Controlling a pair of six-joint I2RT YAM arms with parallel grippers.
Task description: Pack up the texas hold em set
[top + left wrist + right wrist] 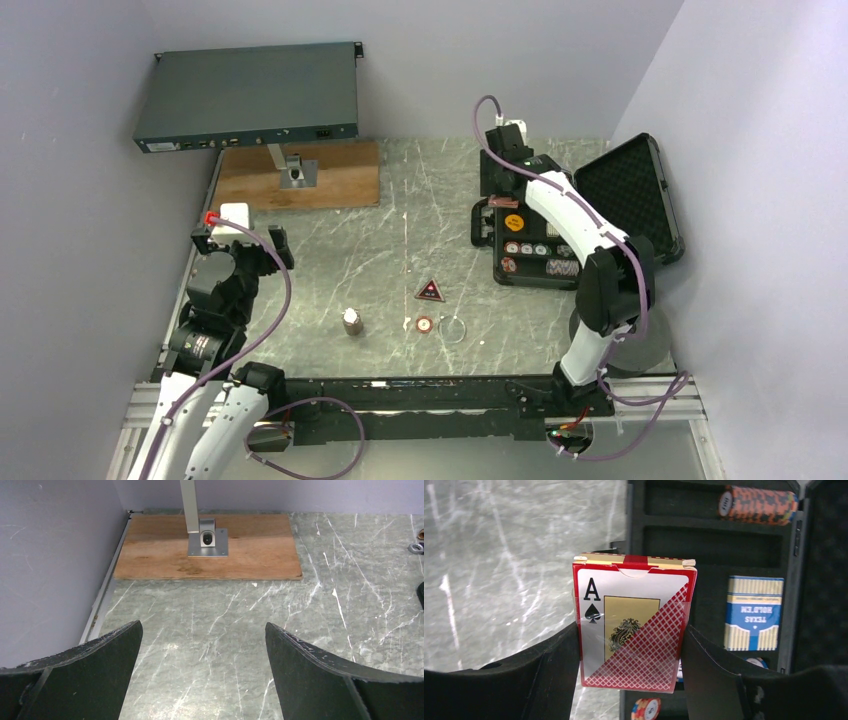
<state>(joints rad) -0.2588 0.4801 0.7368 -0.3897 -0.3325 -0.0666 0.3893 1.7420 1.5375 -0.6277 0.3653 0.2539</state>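
The right gripper [631,645] is clamped on a red card deck [624,605], which stands upright between its fingers with the ace of spades facing the wrist camera. Just behind it and to its right lies the open black case [704,535]. The case holds a blue deck [753,612] and, farther off, a row of orange chips [758,504]. The left gripper [204,645] hangs well away over the marble table [225,605], jaws wide apart and empty. Ahead of it lies a wooden board [250,550].
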